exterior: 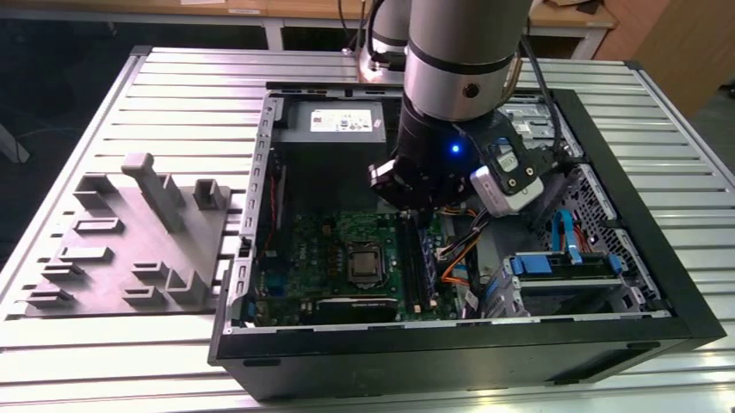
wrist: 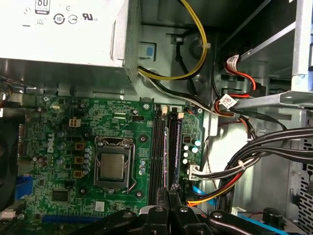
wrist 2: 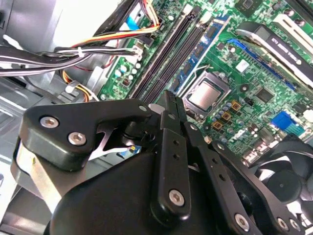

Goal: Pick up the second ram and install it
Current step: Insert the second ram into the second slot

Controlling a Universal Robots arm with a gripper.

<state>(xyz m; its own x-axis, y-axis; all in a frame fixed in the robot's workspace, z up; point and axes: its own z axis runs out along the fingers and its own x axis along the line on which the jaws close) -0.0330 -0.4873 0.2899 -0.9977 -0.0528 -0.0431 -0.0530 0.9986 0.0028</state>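
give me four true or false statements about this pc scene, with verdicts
1. The case lies open on the table. True.
2. The grey fixture sits at the exterior view's right of the case. False: it is at the left.
3. The pincer is over the memory slots. True.
4. A cooler covers the processor. False: its silver lid is bare.

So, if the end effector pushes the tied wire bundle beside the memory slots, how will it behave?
Probably floppy: the wire bundle sags in loose curves. It likely gives yet springs back, since a white tie binds it.
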